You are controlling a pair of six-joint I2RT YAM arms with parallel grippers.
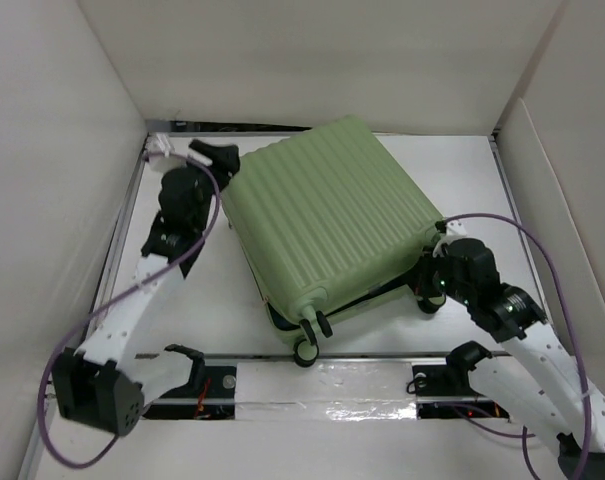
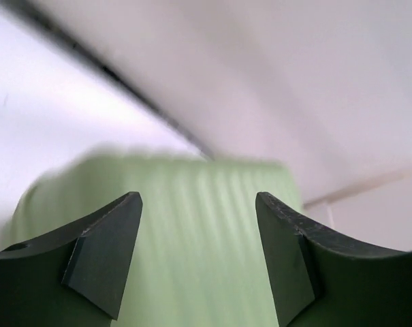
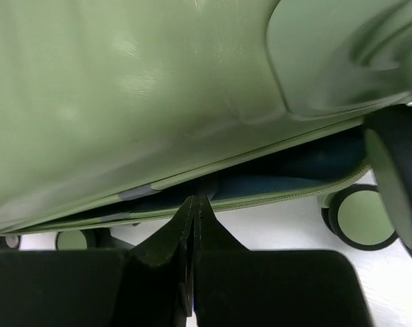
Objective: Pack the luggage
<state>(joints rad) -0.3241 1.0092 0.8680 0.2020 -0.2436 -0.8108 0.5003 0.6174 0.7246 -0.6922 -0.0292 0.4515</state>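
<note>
Facing the near desk (image 1: 462, 180) edge, the luggage (image 1: 327, 215) seam (image 3: 287, 167) gapes just ahead of the right arm (image 1: 472, 275) jaws, pressed together; left arm (image 1: 187, 200) jaws spread.

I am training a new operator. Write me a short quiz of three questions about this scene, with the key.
1. True or false: the left claw is open.
2. The shut right claw points at which part of the luggage? A) the gap between its halves B) a wheel C) its ribbed top
3. Fill in: the lining seen in that gap is ____.
Key: 1 true; 2 A; 3 blue.
</note>
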